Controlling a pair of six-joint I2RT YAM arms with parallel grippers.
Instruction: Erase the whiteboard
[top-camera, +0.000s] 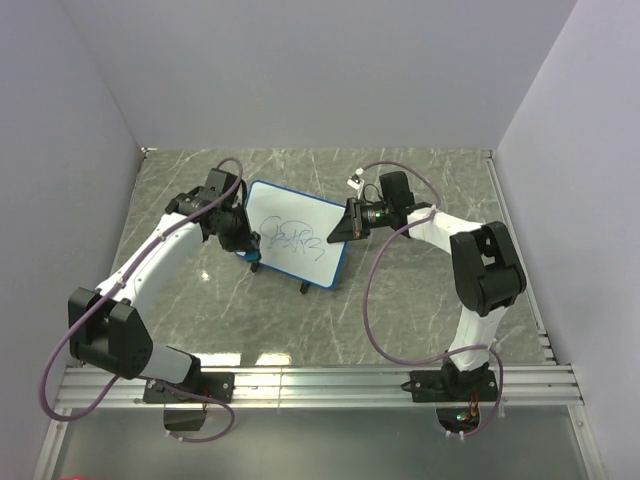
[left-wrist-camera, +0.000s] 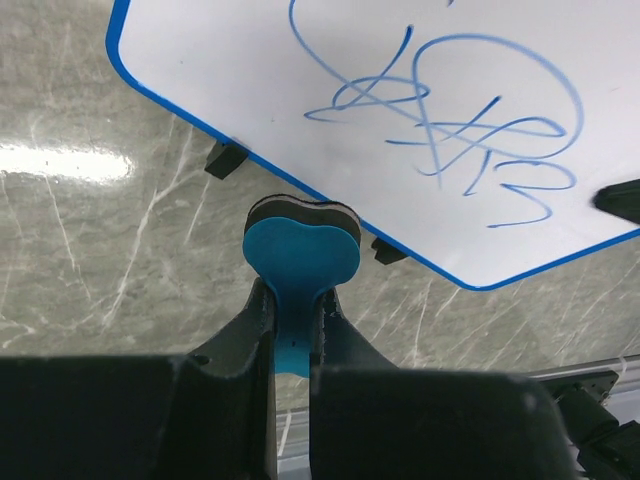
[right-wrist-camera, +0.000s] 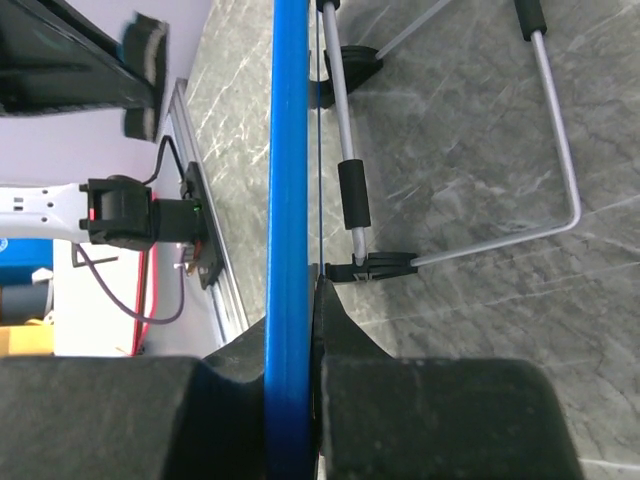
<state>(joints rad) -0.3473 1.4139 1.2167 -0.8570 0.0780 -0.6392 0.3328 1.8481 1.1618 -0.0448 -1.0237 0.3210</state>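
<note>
- The whiteboard (top-camera: 280, 205) has a blue scribble (top-camera: 292, 238) in its middle; nothing is wiped yet.
- The left gripper (left-wrist-camera: 292, 325) pinches the eraser (left-wrist-camera: 302, 252), bottom centre.
- The right gripper (right-wrist-camera: 295, 310) pinches the whiteboard's rim.

Diffuse overhead light is illuminating the scene brightly and evenly. A glare patch is reflecting off the polished surface (left-wrist-camera: 60, 160) in the left wrist view. Soft shadows are falling beneath the whiteboard (top-camera: 300, 205). The right wrist view's upper-left background is appearing blurred.

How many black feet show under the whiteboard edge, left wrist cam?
2. Left black foot under the blue-rimmed whiteboard edge, left of the heart-shaped blue eraser; right black foot just right of it. Others may be hidden.
</note>
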